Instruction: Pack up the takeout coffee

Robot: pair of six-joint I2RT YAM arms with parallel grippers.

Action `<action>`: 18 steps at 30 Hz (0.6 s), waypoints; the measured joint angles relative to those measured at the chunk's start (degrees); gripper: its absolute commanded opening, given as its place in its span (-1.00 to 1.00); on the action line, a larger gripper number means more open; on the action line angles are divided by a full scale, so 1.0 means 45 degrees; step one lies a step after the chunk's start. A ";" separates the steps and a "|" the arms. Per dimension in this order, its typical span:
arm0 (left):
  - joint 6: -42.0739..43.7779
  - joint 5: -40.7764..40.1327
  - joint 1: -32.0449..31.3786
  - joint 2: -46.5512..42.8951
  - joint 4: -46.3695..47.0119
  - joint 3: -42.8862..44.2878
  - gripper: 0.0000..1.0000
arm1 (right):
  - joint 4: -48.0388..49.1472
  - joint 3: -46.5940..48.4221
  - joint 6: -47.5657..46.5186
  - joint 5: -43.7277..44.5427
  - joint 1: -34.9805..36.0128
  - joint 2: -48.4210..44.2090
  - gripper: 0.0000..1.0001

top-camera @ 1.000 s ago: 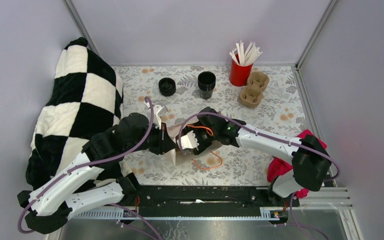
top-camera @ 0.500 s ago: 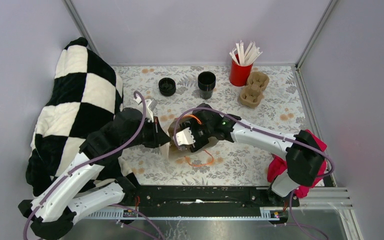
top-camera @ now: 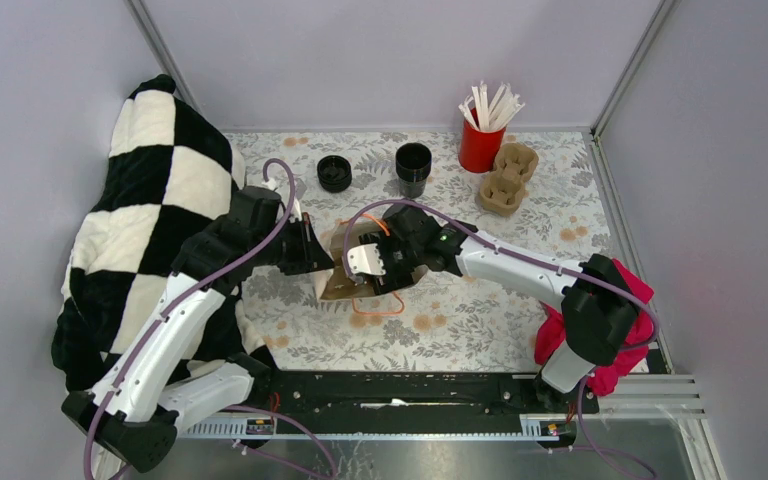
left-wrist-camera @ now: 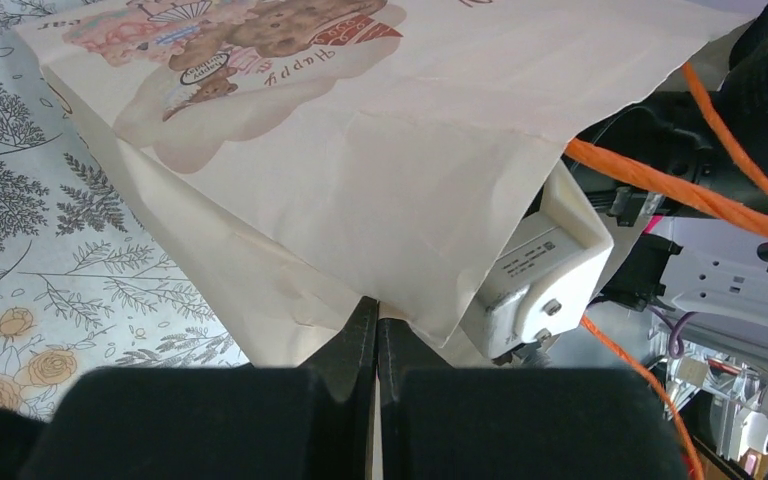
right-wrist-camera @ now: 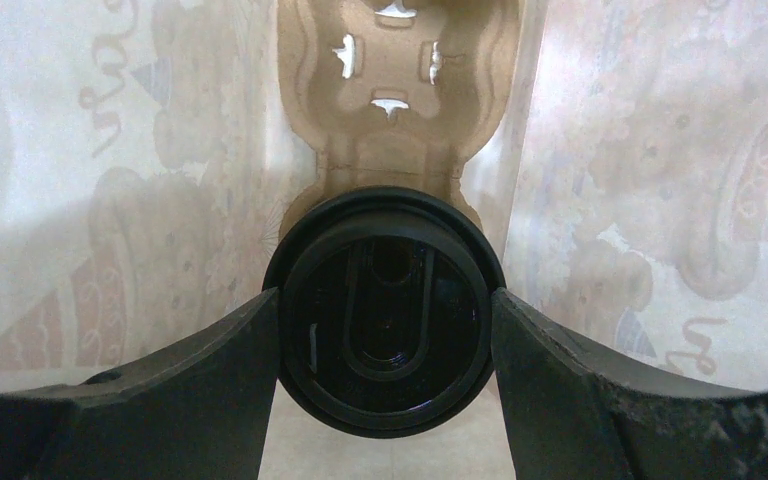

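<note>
Floral-print tablecloth (top-camera: 520, 330) enclosed by pale walls. At centre, between the two arms, is a printed paper bag (top-camera: 332, 285). The left gripper (left-wrist-camera: 376, 312) has its fingers pressed together on a fold at the bag's edge. The right gripper (right-wrist-camera: 385, 298) reaches into the bag's mouth, its fingers (right-wrist-camera: 190, 370) clasping the takeout coffee (right-wrist-camera: 390, 325) at both sides of the black lid. Deeper inside the bag, just behind the cup, lies a brown pulp carrier (right-wrist-camera: 395, 110). Along the far edge stand a loose black lid (top-camera: 334, 173), an open black cup (top-camera: 413, 165), a red cup of white sticks (top-camera: 480, 145) and a second pulp carrier (top-camera: 508, 178).
</note>
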 measured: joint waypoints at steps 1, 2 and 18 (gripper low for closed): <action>0.0044 0.0078 0.0049 0.0078 -0.0029 0.0010 -1.00 | 0.0000 0.0000 0.0063 0.0010 -0.0029 0.0000 -1.00; 0.0092 0.0131 0.0068 0.0151 -0.0073 0.0034 -1.00 | -0.0010 0.0005 0.0131 0.0019 -0.0068 0.0000 -1.00; 0.1156 -0.1467 0.0869 0.2297 -0.1564 0.2720 -1.00 | -0.2565 0.2608 0.1452 0.0471 -0.0233 0.1608 -1.00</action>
